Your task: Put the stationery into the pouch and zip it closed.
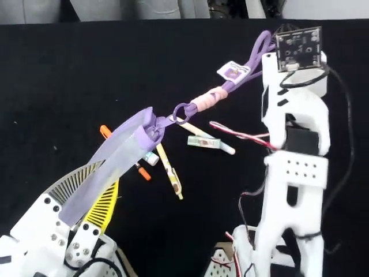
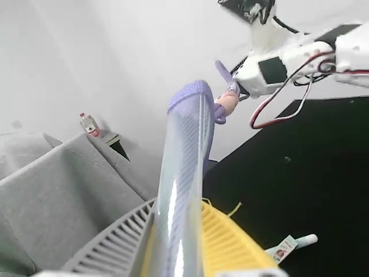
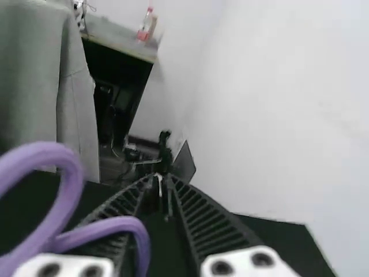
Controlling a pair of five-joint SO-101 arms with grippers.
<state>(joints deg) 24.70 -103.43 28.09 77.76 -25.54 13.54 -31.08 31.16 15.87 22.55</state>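
Note:
The purple pouch [image 1: 109, 164] hangs stretched in the air over the black table [image 1: 52, 75]. My left gripper [image 1: 106, 176], with one grey and one yellow finger, is shut on its lower end [image 2: 184, 173]. The pouch's purple strap [image 1: 256, 55], with a pink sleeve [image 1: 206, 100] and a small tag [image 1: 233, 71], runs up to my right gripper [image 1: 266, 57], which is shut on the strap loop [image 3: 52, 167]. Below the pouch, on the table, lie an orange pen [image 1: 105, 131], a yellow pen [image 1: 170, 170] and a white tube [image 1: 207, 141].
Red and white wires [image 1: 239, 135] trail from the right arm's white body [image 1: 294, 173] close to the white tube. A small white item [image 1: 151, 157] lies under the pouch's mouth. Grey cloth [image 2: 52, 190] hangs beyond the table edge.

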